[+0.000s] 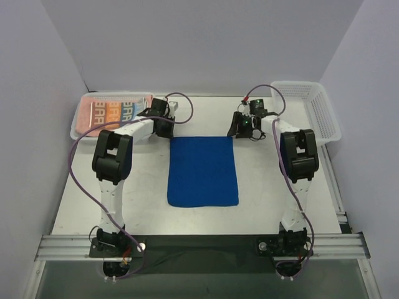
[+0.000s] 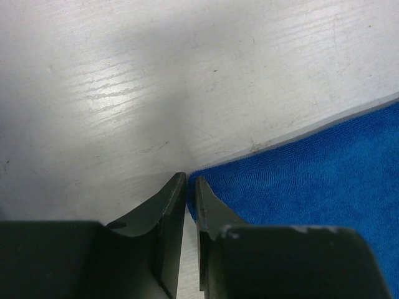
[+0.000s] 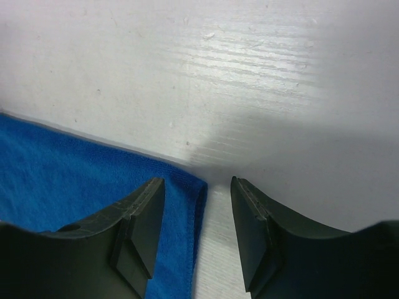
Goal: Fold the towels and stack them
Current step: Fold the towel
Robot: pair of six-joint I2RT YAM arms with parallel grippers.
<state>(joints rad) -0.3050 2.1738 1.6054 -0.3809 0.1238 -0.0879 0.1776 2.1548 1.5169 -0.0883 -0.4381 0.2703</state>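
early in the job, by my reading; the blue towel (image 1: 202, 171) lies spread flat in the middle of the desk (image 1: 262, 187), its far edge toward the back edge, and no fold shows in it; no stack shows on the desk; the white towel with orange and blue lettering (image 1: 115, 111) sits in the basket at the far left corner (image 1: 78, 121), with a salmon-pink strip along its far side that may be a separate towel, though i cannot tell; so folding the blue one, then the rest, then stacking all seem left to do.

the left pincer (image 2: 190, 180) is at the towel's far left corner, jaws narrowed to a thin slit; whether cloth is caught in it i cannot tell; the right pincer (image 3: 196, 180) straddles the far right corner, jaws wide, one finger over cloth and one over bare desk, holding nothing.

count: one blue towel; one lettered towel; perhaps one pink; two baskets, the second at the far right corner (image 1: 324, 118); two pincers.
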